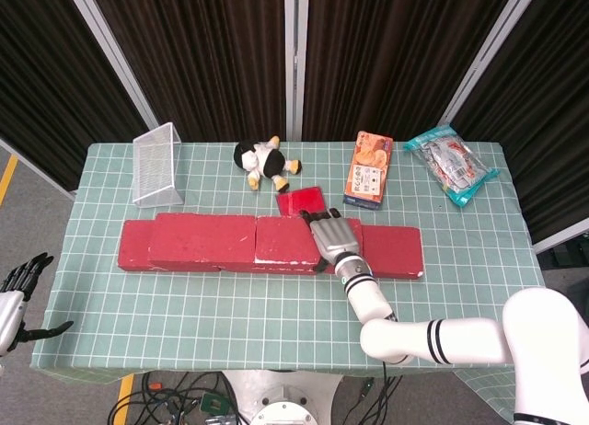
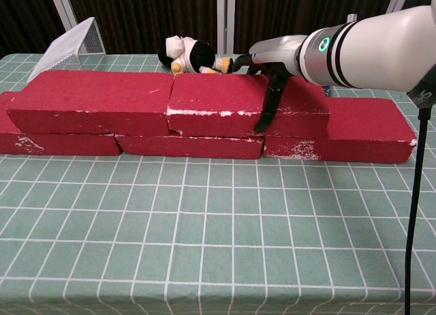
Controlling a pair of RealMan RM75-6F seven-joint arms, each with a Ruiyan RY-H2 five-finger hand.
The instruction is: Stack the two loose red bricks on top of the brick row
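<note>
The brick row (image 1: 396, 252) runs across the table's middle, and its bottom layer (image 2: 361, 131) shows in the chest view. Two red bricks lie on top of it. The left one (image 1: 202, 239) (image 2: 95, 100) stands free. The right one (image 1: 287, 241) (image 2: 225, 100) butts against it. My right hand (image 1: 333, 239) (image 2: 269, 68) grips that brick's right end, fingers across the top and the thumb down the front face. My left hand (image 1: 18, 282) hangs off the table's left front corner, fingers apart and holding nothing.
Behind the row lie a small flat red block (image 1: 302, 201), a black-and-white plush toy (image 1: 262, 163) (image 2: 191, 54) and an orange box (image 1: 369, 170). A white wire basket (image 1: 156, 165) stands at the back left, a snack bag (image 1: 451, 165) at the back right.
</note>
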